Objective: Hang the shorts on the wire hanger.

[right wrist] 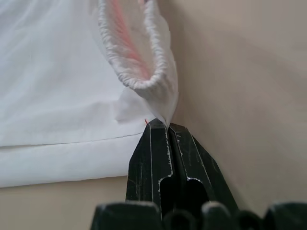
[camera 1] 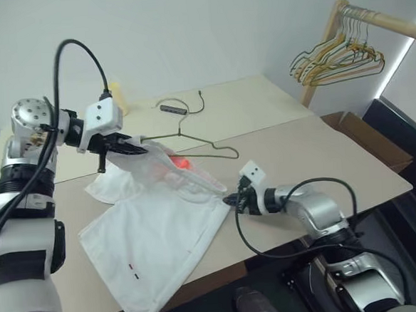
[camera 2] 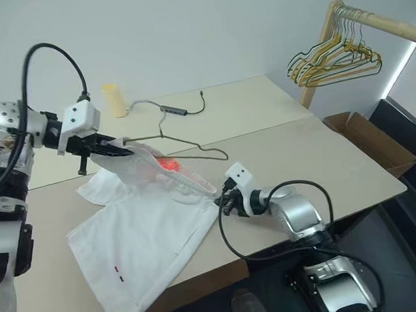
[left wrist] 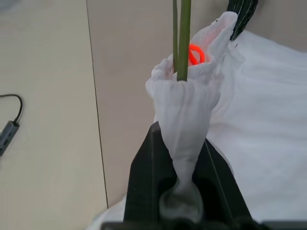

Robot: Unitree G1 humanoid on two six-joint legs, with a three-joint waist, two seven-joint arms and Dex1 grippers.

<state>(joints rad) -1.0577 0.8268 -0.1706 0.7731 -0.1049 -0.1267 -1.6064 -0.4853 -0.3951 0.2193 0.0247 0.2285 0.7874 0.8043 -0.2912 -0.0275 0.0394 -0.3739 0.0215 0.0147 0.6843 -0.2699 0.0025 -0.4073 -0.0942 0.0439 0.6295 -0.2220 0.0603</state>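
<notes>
The shorts [camera 1: 156,238], thin and floppy, sprawl on the table [camera 1: 322,155] with the waistband pinched tight by both the left gripper [camera 1: 131,146] and right gripper [camera 1: 234,199], the wire hanger [camera 1: 193,146] poking through—best held by that gathered elastic.

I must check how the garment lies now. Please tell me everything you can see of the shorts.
The shorts are white, of thin fabric, with a gathered elastic waistband, a pink-red patch inside and small red and black marks. Most of them lie flat on the beige table. The left gripper holds one waistband end raised around the wire hanger; the right gripper pinches the other end, fingers shut.
</notes>
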